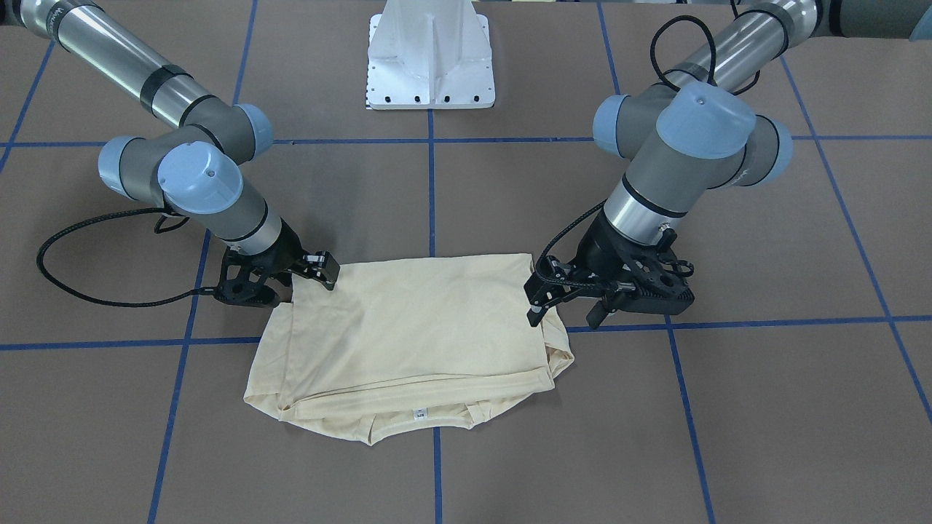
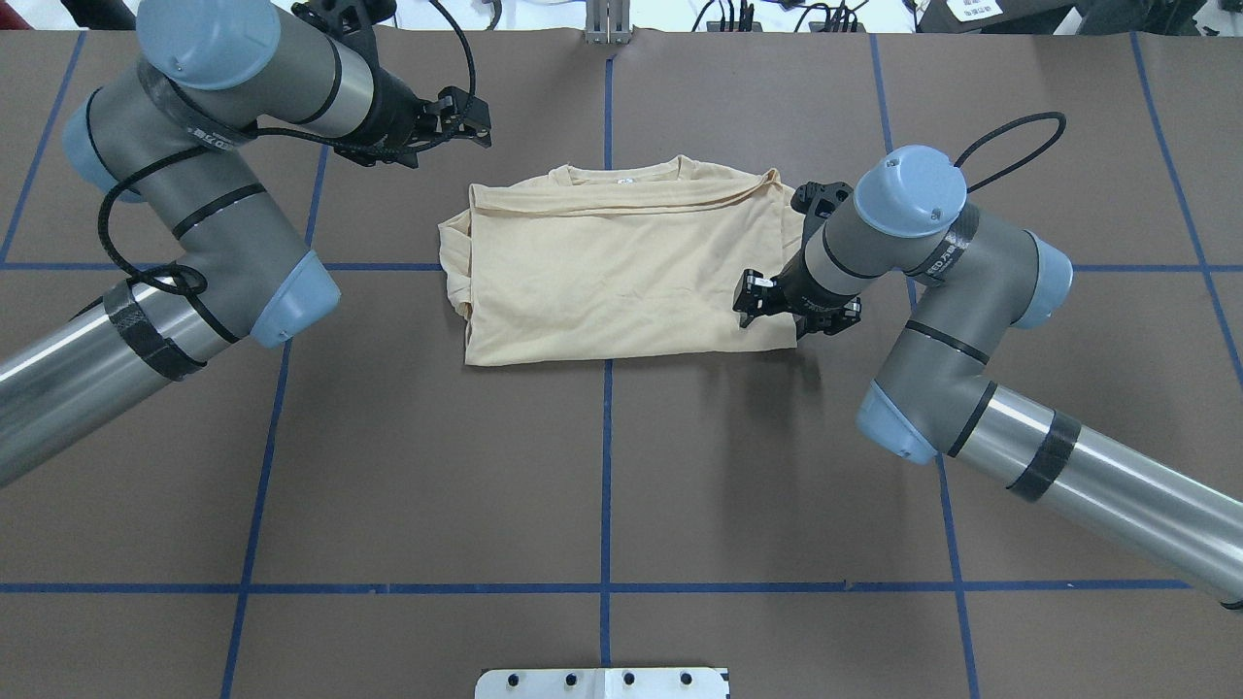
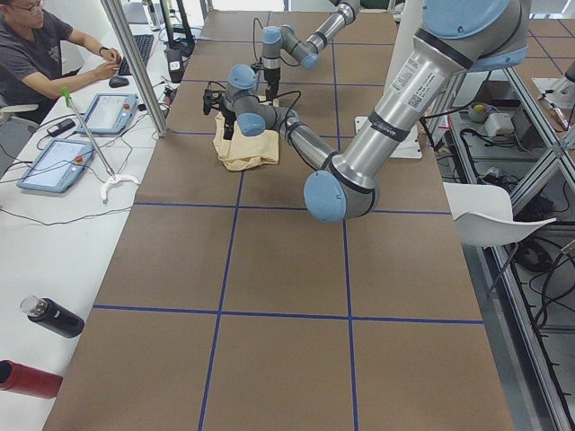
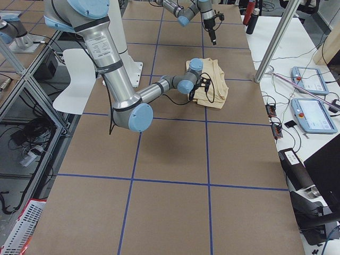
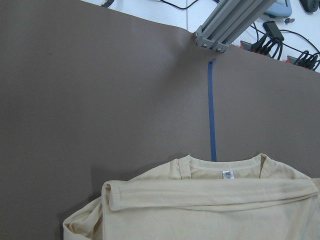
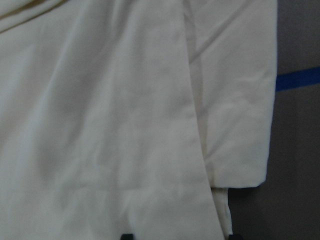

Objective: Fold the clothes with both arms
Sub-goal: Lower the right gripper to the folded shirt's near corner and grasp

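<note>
Cream-yellow T-shirt (image 2: pixel 621 272) — brown table (image 2: pixel 437 466), blue grid lines (image 2: pixel 604 485) — white label (image 5: pixel 227 174)

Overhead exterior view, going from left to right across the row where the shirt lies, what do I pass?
left arm → cream T-shirt → right arm. The right pincer overlaps the shirt's right edge, so it is left out of the order.

The T-shirt (image 2: pixel 621 272) lay on the table (image 2: pixel 602 485), between the two pairs of jaws. The right jaws stood over its near right corner, at the hem end, with the cloth under them. The left jaws hung beyond its far left corner, apart from it. The neck label (image 2: pixel 622 180) lay below them, to their right.
</note>
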### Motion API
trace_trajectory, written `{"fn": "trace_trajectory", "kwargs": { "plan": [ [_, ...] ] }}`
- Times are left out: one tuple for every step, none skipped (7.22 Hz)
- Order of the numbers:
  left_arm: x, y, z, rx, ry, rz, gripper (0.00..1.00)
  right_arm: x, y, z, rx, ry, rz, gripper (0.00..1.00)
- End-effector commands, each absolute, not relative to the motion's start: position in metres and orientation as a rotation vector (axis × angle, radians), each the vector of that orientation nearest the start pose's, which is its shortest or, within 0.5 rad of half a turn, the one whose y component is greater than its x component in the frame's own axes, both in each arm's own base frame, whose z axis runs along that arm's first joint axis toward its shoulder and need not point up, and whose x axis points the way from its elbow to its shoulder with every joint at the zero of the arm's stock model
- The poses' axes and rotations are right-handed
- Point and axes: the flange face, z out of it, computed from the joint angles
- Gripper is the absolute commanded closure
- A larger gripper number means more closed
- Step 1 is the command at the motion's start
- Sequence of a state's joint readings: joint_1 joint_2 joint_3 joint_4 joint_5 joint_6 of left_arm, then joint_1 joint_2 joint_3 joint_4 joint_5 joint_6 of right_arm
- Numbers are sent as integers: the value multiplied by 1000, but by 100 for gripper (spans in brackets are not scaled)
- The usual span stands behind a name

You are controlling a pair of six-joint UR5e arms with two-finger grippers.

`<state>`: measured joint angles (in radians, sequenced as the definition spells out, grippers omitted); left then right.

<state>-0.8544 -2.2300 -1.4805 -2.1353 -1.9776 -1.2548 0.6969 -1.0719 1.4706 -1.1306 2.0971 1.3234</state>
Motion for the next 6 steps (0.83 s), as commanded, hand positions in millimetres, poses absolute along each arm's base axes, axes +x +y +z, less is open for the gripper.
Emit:
{"fn": "trace_trajectory", "kwargs": {
  "plan": [
    [401,-602,238,313,1128,-246,0,-477,-506,364,-63,-961,190,100],
    [401,-602,238,313,1128,-246,0,-477,-505,363,-68,-964,187,100],
    [401,-602,239,312,1126,-246,0,-476,-504,360,-70,-971,184,100],
    [401,-602,238,313,1128,-246,0,-478,-497,352,-72,-981,171,100],
    [400,-603,239,314,1126,-249,0,-480,-488,342,-88,-972,161,100],
    [400,-603,241,313,1123,-250,0,-485,-475,332,-98,-969,145,100]
  ]
}}
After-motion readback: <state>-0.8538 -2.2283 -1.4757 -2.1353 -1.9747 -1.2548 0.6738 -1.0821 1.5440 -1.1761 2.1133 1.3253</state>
